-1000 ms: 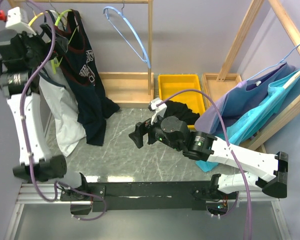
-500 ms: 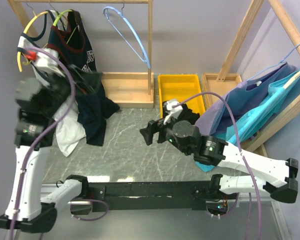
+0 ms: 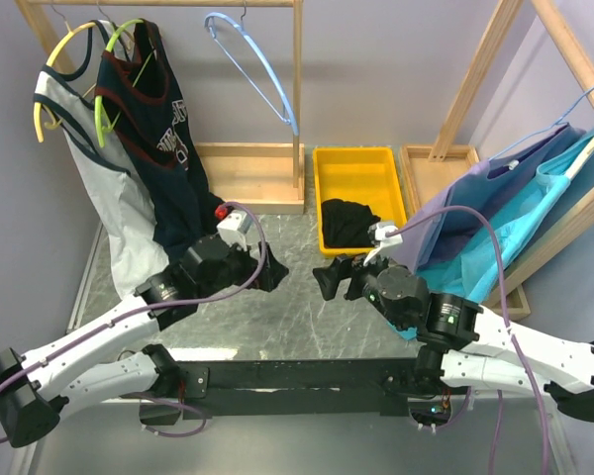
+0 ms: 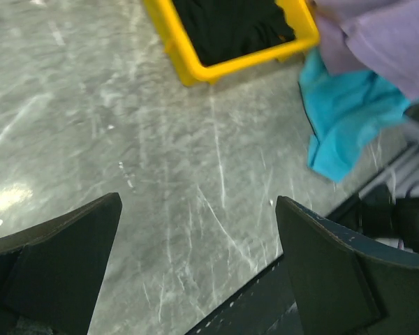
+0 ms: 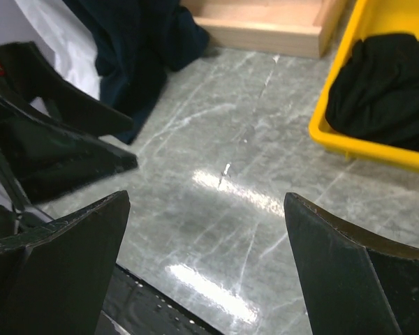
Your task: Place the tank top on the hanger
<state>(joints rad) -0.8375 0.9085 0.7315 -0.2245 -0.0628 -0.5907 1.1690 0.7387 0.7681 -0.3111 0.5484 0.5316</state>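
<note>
The dark navy sleeveless tank top with dark red trim (image 3: pixel 163 139) hangs at the far left. It is draped over the thin lime-green curved plastic hanger (image 3: pixel 98 99) on the wooden rail, and its hem drops to about the level of the grey marbled counter (image 3: pixel 287 307). It looks like light, limp jersey that will sag, fold and slide on the hanger's smooth, rigid arc. The firmest places to take hold are probably the ribbed shoulder straps or the trimmed neckline, not the loose body. The left tool (image 4: pixel 195 265) and the right tool (image 5: pixel 209 272) are both spread wide and hold nothing, well above the bare, glossy counter. A crumpled black garment (image 3: pixel 348 220) lies in the hard yellow plastic bin (image 3: pixel 329 158) beyond them.
</note>
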